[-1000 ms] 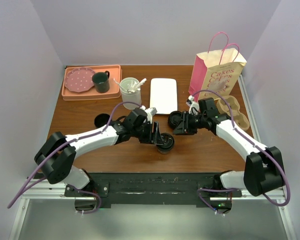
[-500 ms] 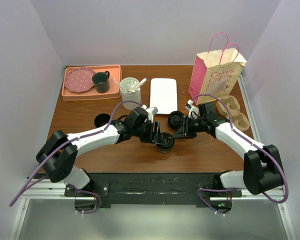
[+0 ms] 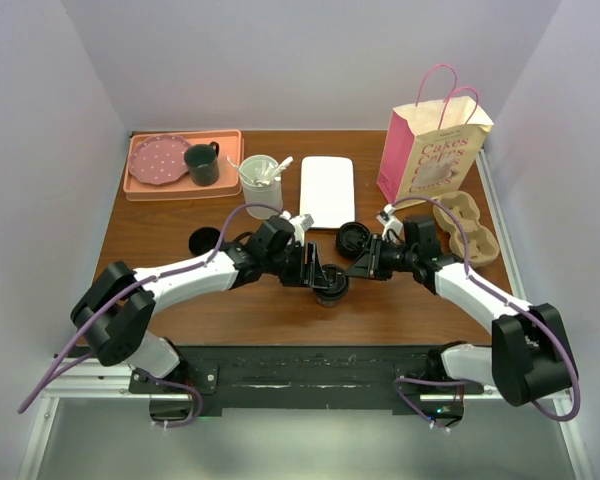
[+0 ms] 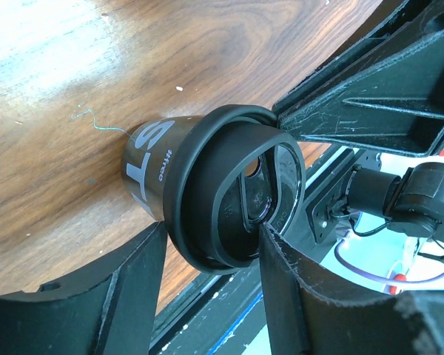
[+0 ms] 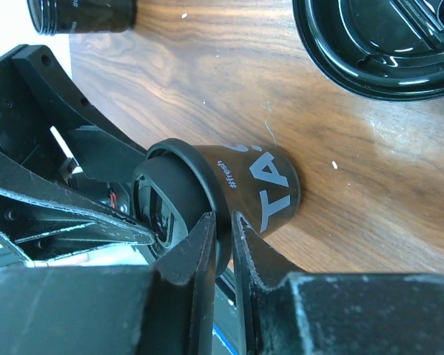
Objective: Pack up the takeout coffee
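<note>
A black takeout coffee cup (image 3: 331, 290) with grey lettering stands on the wooden table (image 3: 180, 210), a black lid (image 4: 229, 200) on its top. My left gripper (image 3: 320, 275) straddles the cup at lid height, with one finger on each side against the rim (image 4: 211, 255). My right gripper (image 3: 355, 268) comes in from the right, its two narrow fingertips (image 5: 223, 229) pinched on the edge of the lid (image 5: 170, 192). The cup's body (image 5: 266, 188) shows below them. The pink paper bag (image 3: 430, 150) stands at the back right.
A loose black lid (image 3: 352, 238) lies just behind the cup, another black cup (image 3: 204, 240) to the left. A cardboard cup carrier (image 3: 470, 228) sits by the bag. A white tray (image 3: 327, 190), a white cup of stirrers (image 3: 261, 178) and an orange tray (image 3: 140, 185) with plate and mug line the back.
My right gripper has slid a little toward the cup and its jaws have narrowed onto the lid's rim. The left gripper and the cup have stayed put.
</note>
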`<action>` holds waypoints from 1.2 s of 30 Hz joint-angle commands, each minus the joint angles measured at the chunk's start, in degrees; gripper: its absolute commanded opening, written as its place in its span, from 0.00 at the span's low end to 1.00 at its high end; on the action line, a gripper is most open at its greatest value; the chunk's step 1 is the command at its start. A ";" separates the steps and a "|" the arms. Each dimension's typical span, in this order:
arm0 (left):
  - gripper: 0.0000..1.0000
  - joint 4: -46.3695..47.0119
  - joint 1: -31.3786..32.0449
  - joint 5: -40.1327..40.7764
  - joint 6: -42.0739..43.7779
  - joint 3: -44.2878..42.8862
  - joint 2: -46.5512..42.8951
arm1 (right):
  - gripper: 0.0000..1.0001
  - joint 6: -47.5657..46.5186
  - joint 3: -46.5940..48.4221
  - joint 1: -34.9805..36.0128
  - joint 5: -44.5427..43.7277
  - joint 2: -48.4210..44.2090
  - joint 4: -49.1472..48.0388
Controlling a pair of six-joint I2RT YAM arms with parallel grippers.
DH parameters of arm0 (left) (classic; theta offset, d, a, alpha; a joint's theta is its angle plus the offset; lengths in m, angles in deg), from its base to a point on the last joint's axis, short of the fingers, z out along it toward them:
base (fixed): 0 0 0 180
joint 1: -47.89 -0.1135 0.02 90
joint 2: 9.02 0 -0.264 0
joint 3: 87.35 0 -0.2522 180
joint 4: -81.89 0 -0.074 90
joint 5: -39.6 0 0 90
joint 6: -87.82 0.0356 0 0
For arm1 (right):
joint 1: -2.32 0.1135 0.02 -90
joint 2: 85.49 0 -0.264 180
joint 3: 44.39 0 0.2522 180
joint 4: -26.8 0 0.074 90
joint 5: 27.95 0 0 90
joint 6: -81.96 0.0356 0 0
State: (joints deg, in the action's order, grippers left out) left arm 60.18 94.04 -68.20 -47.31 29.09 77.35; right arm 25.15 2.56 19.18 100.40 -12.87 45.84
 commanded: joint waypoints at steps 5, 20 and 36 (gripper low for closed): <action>0.61 -14.02 -0.27 9.02 4.52 -1.61 2.49 | 0.29 -6.47 11.00 0.98 -8.29 0.24 16.86; 0.72 -13.25 -2.55 2.25 6.19 -6.45 -6.38 | 0.58 -10.33 19.63 1.24 -1.43 -1.16 25.57; 0.61 -10.33 -7.57 -2.59 9.52 -4.77 -4.89 | 0.57 -10.51 19.61 3.17 -8.19 -1.78 29.33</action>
State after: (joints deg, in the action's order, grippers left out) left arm 48.42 87.57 -68.47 -40.18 25.14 72.11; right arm 14.96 19.83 21.52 95.57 -13.88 72.48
